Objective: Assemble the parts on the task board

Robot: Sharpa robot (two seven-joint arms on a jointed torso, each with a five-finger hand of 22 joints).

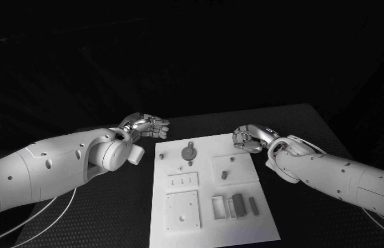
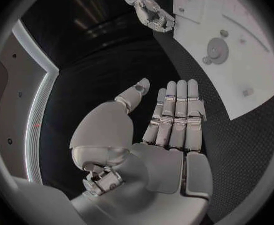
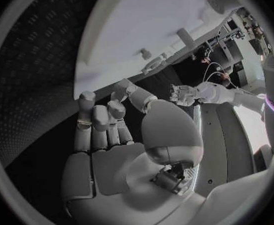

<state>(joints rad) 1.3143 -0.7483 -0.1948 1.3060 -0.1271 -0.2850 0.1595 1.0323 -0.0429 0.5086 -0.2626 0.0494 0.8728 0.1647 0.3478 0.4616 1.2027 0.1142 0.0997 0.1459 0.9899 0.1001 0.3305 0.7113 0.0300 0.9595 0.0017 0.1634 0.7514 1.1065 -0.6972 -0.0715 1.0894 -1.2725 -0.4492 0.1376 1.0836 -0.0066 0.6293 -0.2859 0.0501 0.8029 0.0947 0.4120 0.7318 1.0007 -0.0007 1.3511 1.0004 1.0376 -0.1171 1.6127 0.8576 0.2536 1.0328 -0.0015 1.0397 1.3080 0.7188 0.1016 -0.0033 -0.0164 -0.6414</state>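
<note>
The white task board (image 1: 205,142) lies in the middle of the black table. On it are a round grey part (image 1: 188,152), a small peg (image 1: 162,155), an oblong part (image 1: 225,175) and grey bar parts (image 1: 237,203) near the front. My left hand (image 1: 146,126) hovers beyond the board's far left corner; the left wrist view shows its fingers (image 2: 177,115) straight and side by side, thumb apart, holding nothing. At the board's far right corner my right hand (image 1: 249,138) hangs with fingers (image 3: 101,122) loosely bent and nothing in them.
Raised white blocks and recessed slots (image 1: 183,209) cover the board's near half. Black table (image 1: 88,214) surrounds the board on both sides. Cables (image 1: 48,209) trail under my left arm.
</note>
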